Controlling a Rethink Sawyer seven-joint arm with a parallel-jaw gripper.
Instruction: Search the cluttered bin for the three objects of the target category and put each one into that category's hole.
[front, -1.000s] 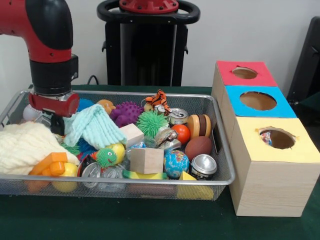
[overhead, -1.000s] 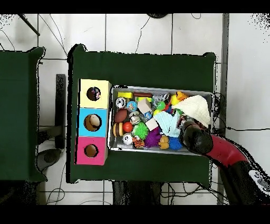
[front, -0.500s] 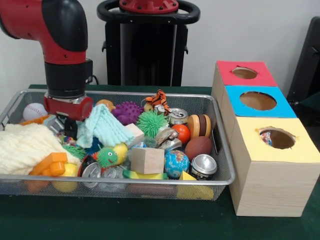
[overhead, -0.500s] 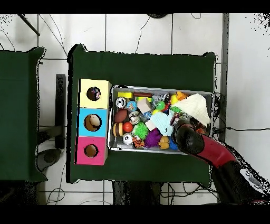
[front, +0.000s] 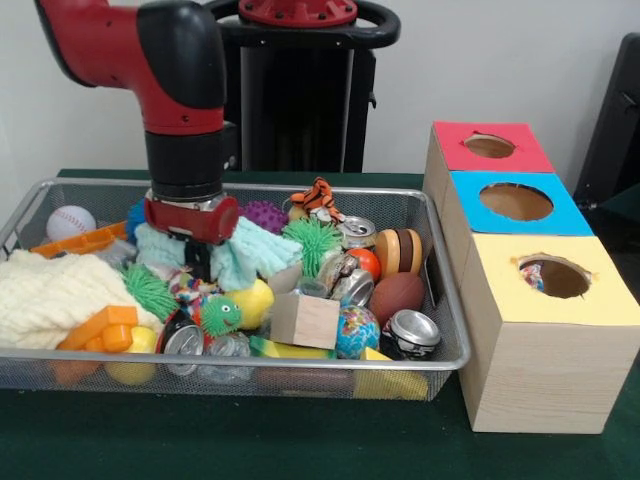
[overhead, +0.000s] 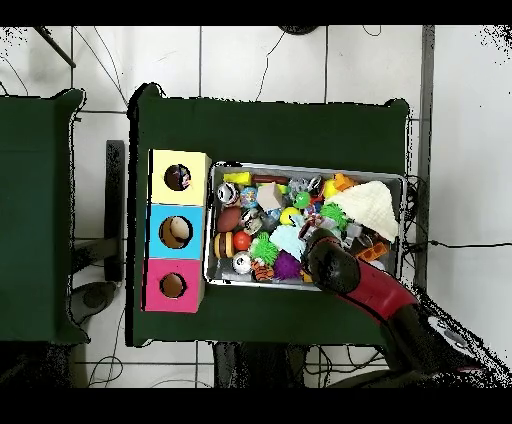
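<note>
Front view: arm has moved right across the wire bin (front: 440, 290) vs a sec ago, tool (front: 198, 258) now low in the clutter at the mint knit cloth (front: 255, 250), can't tell if it's wide or narrow; wood block (front: 304, 318) & cans shifted. Overhead view: tool (overhead: 312, 243) sits nearer bin centre than before, 3 box holes (overhead: 176, 232) well apart from it.

The front view sits low and close at the green table's (front: 200, 445) edge, facing the wire bin (front: 440, 350) and three-holed sorting box (front: 540, 340). The overhead view looks straight down from far higher, turned half round. Both share table (overhead: 270, 130), bin (overhead: 300, 166) and box (overhead: 178, 231)
</note>
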